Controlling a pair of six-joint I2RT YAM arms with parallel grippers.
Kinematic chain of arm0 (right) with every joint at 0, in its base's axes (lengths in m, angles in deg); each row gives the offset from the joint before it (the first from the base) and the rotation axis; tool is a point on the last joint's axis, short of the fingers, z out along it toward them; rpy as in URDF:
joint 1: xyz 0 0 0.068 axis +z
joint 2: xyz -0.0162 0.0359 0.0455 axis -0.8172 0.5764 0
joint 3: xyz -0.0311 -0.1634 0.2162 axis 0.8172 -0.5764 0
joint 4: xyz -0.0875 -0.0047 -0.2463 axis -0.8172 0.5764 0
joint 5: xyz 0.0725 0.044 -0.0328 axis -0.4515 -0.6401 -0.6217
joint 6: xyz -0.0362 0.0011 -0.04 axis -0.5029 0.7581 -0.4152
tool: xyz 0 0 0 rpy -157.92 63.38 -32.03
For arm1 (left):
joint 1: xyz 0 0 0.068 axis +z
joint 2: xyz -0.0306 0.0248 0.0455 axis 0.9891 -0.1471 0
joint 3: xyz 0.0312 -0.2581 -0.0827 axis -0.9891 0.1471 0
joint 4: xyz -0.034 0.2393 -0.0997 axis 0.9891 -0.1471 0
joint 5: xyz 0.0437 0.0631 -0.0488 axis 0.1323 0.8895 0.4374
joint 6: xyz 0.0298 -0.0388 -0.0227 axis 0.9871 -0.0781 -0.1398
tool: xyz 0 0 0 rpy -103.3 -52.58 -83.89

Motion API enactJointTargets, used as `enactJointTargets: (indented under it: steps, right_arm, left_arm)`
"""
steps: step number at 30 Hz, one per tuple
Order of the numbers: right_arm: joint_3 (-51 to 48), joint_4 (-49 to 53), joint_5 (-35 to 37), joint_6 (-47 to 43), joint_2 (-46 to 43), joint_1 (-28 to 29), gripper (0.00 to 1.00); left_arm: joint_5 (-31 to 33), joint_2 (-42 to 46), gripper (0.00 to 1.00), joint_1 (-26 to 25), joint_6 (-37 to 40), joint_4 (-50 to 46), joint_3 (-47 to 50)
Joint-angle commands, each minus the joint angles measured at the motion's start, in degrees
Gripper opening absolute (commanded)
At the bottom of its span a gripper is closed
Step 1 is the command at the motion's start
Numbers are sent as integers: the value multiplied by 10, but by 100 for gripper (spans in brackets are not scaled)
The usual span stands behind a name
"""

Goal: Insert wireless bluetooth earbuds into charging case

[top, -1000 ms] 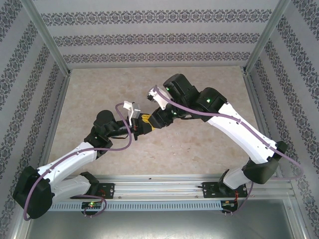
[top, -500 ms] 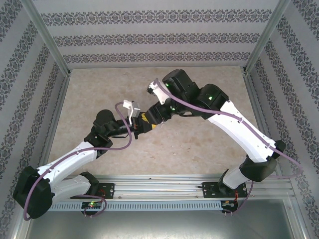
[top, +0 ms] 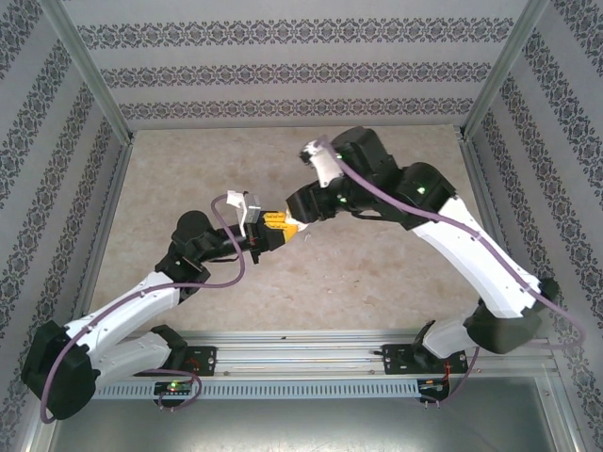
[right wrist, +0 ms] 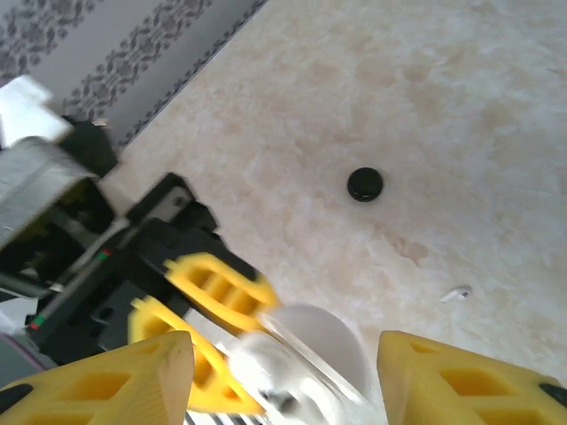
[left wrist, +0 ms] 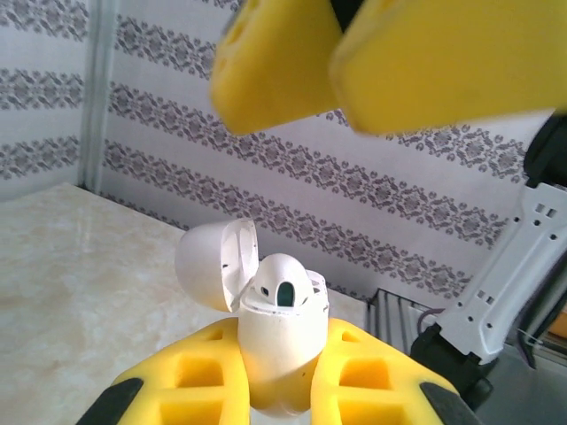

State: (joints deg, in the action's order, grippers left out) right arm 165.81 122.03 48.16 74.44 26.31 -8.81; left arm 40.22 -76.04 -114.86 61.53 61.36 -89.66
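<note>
The left gripper (left wrist: 276, 398) is clamped on the white case (left wrist: 275, 345), whose lid (left wrist: 213, 261) is swung open. A seated bud (left wrist: 282, 285) sits in one socket; whether the second is filled is hard to tell. The right gripper (right wrist: 283, 367) hangs just above, jaws apart and empty. A loose bud (right wrist: 456, 293) lies on the table (right wrist: 443, 71) near a black disc (right wrist: 365, 184), so I judge the job only partly done.

Case (left wrist: 276, 354) in left pincer (top: 275, 225), right pincer (right wrist: 283, 381) seemingly above.
</note>
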Motion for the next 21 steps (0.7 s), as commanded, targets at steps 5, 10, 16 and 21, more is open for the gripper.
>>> enactJointTargets:
  steps: [5,10,16,21]
  right_arm:
    - [-126,-56,-15,129,-74,-124,52]
    - [-166,-60,-33,126,-38,-161,50]
    - [-196,-85,-66,107,71,-175,48]
    - [-188,-85,-85,130,171,-184,45]
  left_arm:
    - [96,83,0,-1,54,-49,34]
    - [146,131,0,1,79,-114,47]
    - [161,139,0,4,77,-151,60]
    - [160,104,0,8,77,-182,49]
